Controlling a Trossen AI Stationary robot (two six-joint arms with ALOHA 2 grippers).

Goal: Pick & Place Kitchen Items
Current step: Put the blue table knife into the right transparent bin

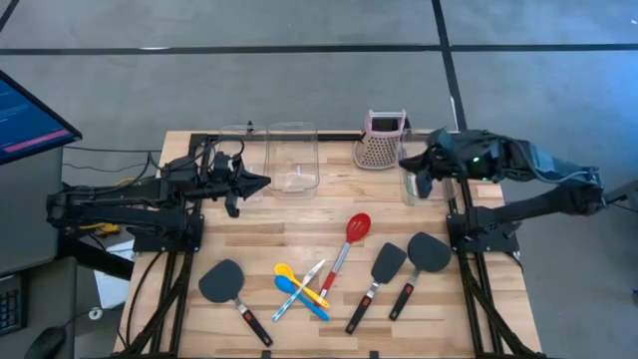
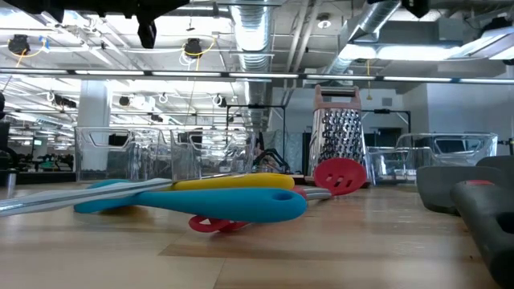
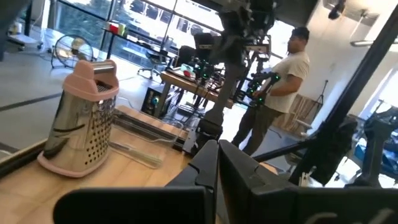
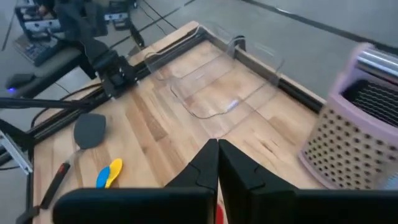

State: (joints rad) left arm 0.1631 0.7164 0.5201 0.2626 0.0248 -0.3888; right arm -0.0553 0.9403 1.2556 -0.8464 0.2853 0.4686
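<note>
Both arms raised over table rear; left gripper (image 1: pixel 261 182), right gripper (image 1: pixel 424 185) fingers clenched (empty).

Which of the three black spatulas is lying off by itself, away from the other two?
The left spatula, lying left of the spoon pile. The other two spatulas lie close together at the right.

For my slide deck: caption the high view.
Both shut grippers, left and right, are at the table's far side; spatulas, spoons and tongs lie untouched.
</note>
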